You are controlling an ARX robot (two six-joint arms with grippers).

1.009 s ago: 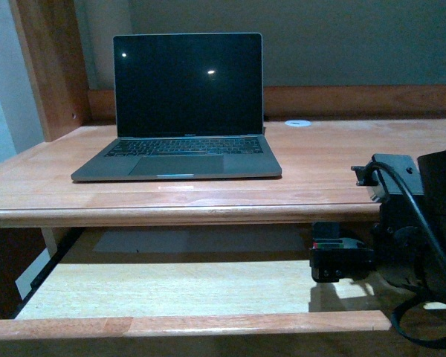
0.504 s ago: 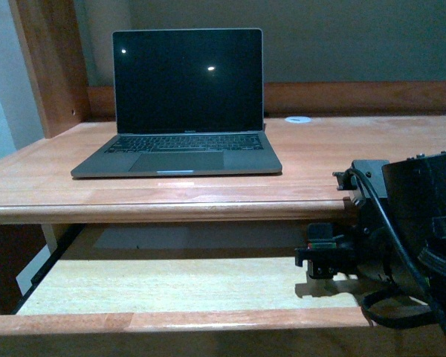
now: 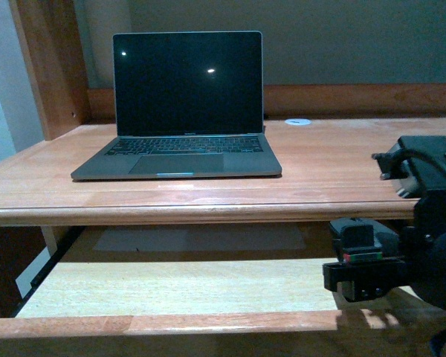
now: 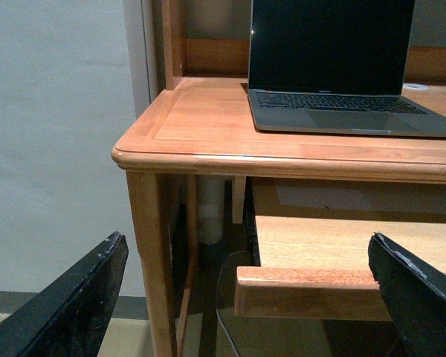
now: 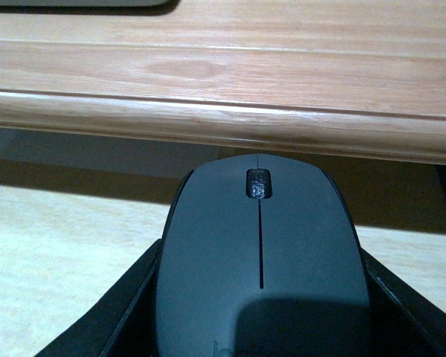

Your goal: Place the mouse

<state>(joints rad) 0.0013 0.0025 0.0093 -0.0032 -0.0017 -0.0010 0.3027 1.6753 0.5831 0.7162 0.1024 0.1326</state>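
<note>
- Black with a grey top, the mouse (image 5: 260, 268) sits clamped between the right fingers (image 5: 123, 309), one on each of its flanks, so there is no gap left to close.
- Its long axis points straight out from the wrist toward the bench (image 5: 208, 119). The scroll-wheel end leads and meets the rounded front rim roughly square.
- The relation that matters is height. The mouse hangs just short of the rim and below the level of the bench top, over the pale lower shelf (image 3: 171, 286). To reach the top it would probably have to rise clear of the rim before going forward; reaching the shelf would need only a descent.
- The left fingers (image 4: 74, 305) are spread wide with nothing between them. They sit off the bench's left corner, well apart from the mouse, so the right arm is plainly the one to do the placing.
- The laptop (image 3: 186, 97) stands open on the left half of the top, and the wood to its right is bare.
- Compared with half a second ago, the right arm has swung back toward the right edge of the front view and sits slightly lower. The laptop has not moved.
</note>
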